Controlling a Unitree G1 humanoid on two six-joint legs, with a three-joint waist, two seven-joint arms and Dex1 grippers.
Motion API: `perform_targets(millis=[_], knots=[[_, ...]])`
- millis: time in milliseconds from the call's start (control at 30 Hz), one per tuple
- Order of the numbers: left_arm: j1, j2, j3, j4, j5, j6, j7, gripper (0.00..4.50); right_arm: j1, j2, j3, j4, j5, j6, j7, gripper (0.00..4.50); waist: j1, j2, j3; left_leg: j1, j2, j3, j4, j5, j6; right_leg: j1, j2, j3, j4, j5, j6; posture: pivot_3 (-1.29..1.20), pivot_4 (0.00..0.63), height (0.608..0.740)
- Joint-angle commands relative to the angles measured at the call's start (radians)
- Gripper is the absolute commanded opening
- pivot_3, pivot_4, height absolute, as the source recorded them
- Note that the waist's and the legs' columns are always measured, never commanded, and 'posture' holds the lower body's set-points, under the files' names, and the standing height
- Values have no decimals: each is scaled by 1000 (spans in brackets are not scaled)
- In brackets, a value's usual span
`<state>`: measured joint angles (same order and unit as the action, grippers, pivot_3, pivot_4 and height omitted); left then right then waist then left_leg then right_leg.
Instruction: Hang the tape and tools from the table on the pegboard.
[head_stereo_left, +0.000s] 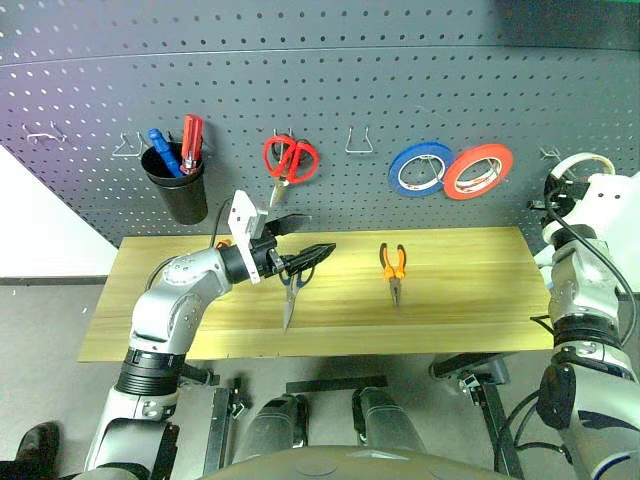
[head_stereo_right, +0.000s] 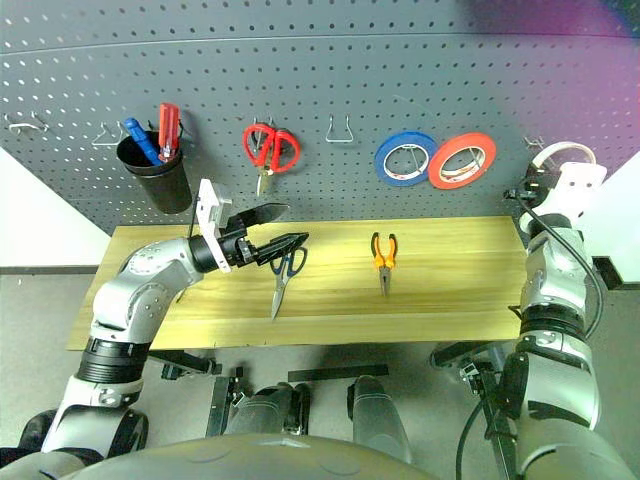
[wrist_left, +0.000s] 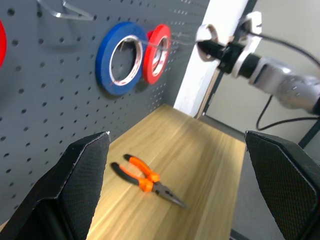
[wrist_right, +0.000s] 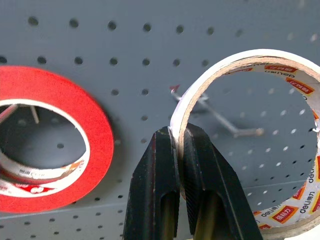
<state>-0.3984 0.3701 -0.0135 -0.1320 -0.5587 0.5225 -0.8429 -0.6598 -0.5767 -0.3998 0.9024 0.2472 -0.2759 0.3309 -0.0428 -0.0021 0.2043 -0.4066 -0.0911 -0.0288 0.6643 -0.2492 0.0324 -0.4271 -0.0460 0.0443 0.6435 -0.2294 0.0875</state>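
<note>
My right gripper (wrist_right: 178, 137) is shut on the rim of the cream-white tape (wrist_right: 200, 85). It holds the ring upright against the dark grey pegboard (head_stereo_left: 350, 80) at the far right, over a thin metal hook (wrist_right: 235, 131) that shows through the ring. On the wooden table (head_stereo_left: 470, 290) lie the black-handled scissors (head_stereo_left: 291, 295) and, to their right, the orange-and-black pliers (head_stereo_left: 393, 268). My left gripper (head_stereo_left: 305, 238) hovers open and level well above the scissors' handles, with nothing between its fingers.
On the pegboard hang a black cup (head_stereo_left: 180, 190) with a blue and a red screwdriver, red scissors (head_stereo_left: 290, 160), a blue roll (head_stereo_left: 420, 168) and an orange-red roll (head_stereo_left: 478, 170). A bare hook (head_stereo_left: 360, 140) sits between the red scissors and the blue roll.
</note>
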Motion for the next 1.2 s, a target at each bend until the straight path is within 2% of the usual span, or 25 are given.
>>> perform_targets(millis=[33,133,267,533,600,833,1200], knots=[[2,11,26,-53,-37,14,-2,4500,-56,-29,-5,54,1,-40,26,24,0,0,0,0,0,0,1,0,0,0,0,0,1,0,0,-9,134,740],[6,13,27,-66,-49,25,4,4500,-92,-32,-5,108,-2,-48,44,24,0,0,0,1,0,0,1,1,0,0,0,0,3,0,0,-6,137,740],[8,16,28,-70,-47,24,9,4500,-112,-42,-1,158,-12,-63,51,1104,0,0,0,1,0,0,1,2,0,0,0,0,4,0,-1,-2,139,740],[13,21,23,-71,-54,24,13,4500,-114,-41,-2,160,-6,-81,68,3891,0,0,0,1,0,0,1,2,0,0,0,0,4,0,-1,-4,142,740],[13,21,23,-69,-54,24,12,4500,-105,-39,-5,153,-2,-85,72,4470,0,0,0,1,0,0,1,2,0,0,0,0,4,0,-1,-7,142,740],[24,29,25,-69,-54,24,8,4500,33,17,-14,-10,78,-11,199,4470,0,0,0,1,0,0,1,2,0,0,0,0,3,0,-1,-9,142,740],[65,78,37,-55,-44,16,-16,4500,291,103,-2,-423,158,212,153,4470,-2,0,0,2,1,0,1,2,0,0,0,0,4,1,-1,-27,160,740]])
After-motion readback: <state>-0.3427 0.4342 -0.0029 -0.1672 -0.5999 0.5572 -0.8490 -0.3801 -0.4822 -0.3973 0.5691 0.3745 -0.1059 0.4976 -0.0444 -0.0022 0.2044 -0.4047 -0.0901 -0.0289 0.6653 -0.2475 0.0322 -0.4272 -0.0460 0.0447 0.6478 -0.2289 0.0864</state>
